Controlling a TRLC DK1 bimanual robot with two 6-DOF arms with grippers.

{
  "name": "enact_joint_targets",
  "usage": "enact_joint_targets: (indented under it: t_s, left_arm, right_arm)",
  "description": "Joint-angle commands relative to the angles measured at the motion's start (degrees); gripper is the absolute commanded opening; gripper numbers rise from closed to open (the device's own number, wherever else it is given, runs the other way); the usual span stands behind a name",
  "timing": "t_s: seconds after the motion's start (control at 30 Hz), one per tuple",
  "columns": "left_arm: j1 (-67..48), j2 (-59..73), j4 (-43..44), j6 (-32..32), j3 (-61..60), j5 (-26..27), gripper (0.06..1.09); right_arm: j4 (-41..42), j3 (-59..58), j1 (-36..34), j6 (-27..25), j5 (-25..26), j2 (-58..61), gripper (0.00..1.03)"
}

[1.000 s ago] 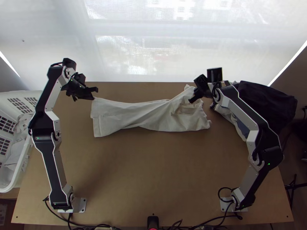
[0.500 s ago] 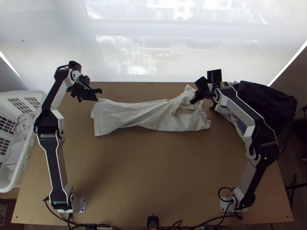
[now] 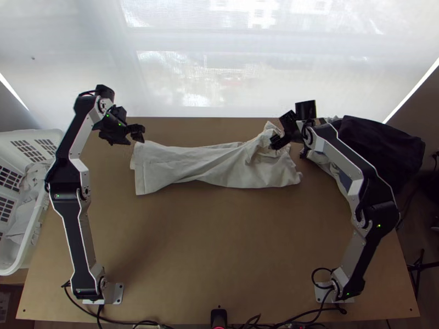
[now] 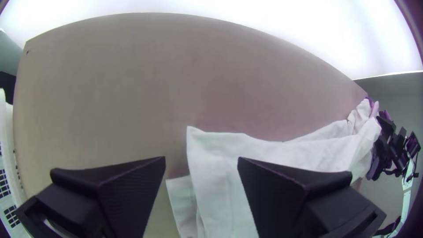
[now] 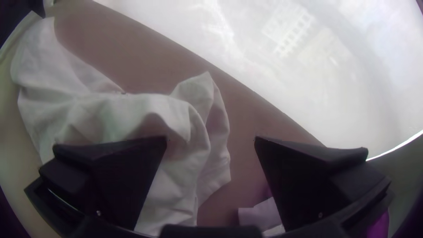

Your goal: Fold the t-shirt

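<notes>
While the left pincer and the right pincer stand spread, pinching nothing, the cream T-shirt lies between them on the desk, a long creased strip, presumably so both ends can be reached. Its straighter end slants nearward from the left pincer, which straddles that edge, likely for a grip. Farther back, the bunched end pokes up beside the right pincer, probably needing smoothing; beyond that pincer, dark clothing seems set aside.
</notes>
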Motion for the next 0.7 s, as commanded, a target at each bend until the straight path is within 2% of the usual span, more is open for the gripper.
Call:
enact_joint_targets:
  t_s: [0.0, 0.1, 0.27, 0.47, 0.67]
  left_arm:
    - [0.8, -8.4, -6.3, -0.3, -3.8, 0.5, 1.01]
    - [0.9, -14.9, -6.2, -0.4, -12.5, 1.8, 1.02]
    - [0.3, -23.0, 4.2, -0.4, -30.2, 1.6, 1.02]
    - [-1.0, -25.0, 11.9, -2.1, -37.9, 0.8, 1.02]
    - [-1.8, -22.8, 17.0, -3.2, -40.0, -1.1, 1.02]
  right_arm:
    - [-0.2, -1.6, 2.2, 3.0, 0.0, -8.4, 0.98]
    - [-0.9, -1.8, 4.1, 4.7, -0.1, -14.0, 0.98]
    - [-2.4, -6.2, 11.6, 4.8, 0.0, -18.6, 0.98]
    - [-2.1, -12.7, 17.6, 3.4, 0.0, -18.1, 0.98]
    - [-1.5, -14.8, 19.4, 2.0, 0.1, -15.1, 0.98]
